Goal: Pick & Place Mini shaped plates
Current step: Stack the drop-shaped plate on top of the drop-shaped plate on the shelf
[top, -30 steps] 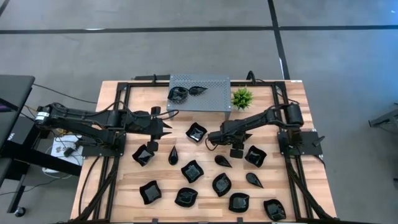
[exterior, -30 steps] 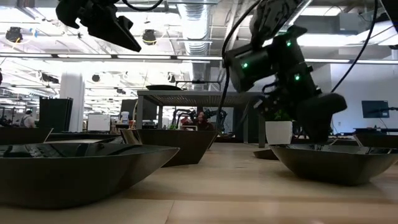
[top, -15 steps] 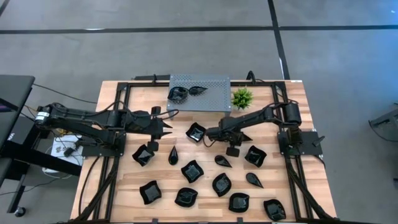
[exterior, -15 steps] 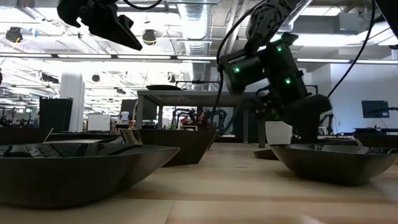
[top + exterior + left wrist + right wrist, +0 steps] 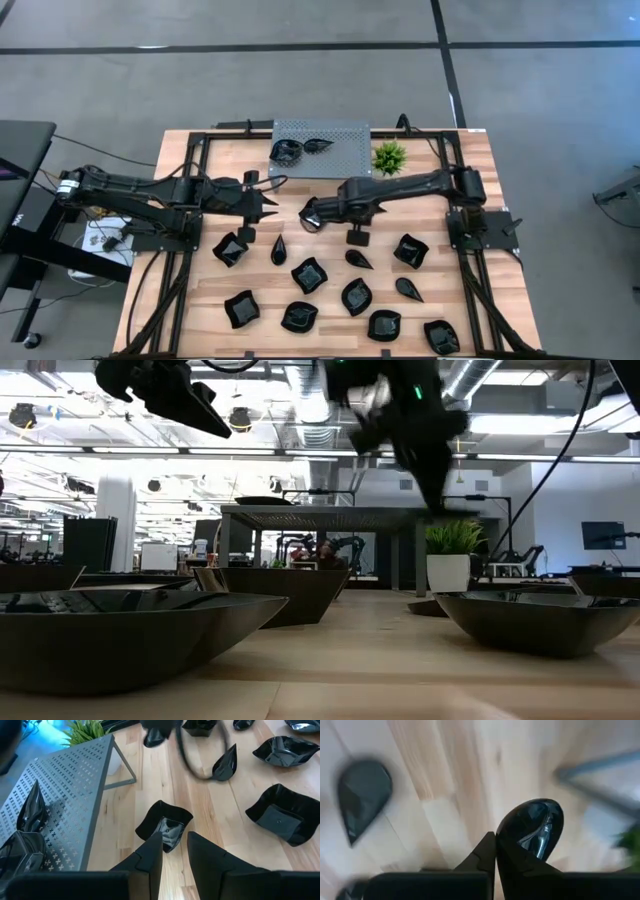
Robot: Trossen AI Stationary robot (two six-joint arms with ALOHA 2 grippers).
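Since a moment ago, the right gripper (image 5: 312,213) is lifting a glossy black plate (image 5: 532,827), fingers (image 5: 487,851) pinching its rim; left gripper (image 5: 268,203) is hovering part-open, empty

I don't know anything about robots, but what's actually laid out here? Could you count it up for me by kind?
Glossy black mini shaped plates: 15 (12 on the wooden table, 2 on the stand, 1 held in the right gripper)
Grey perforated metal stand: 1
Small green plant: 1
Total: 17
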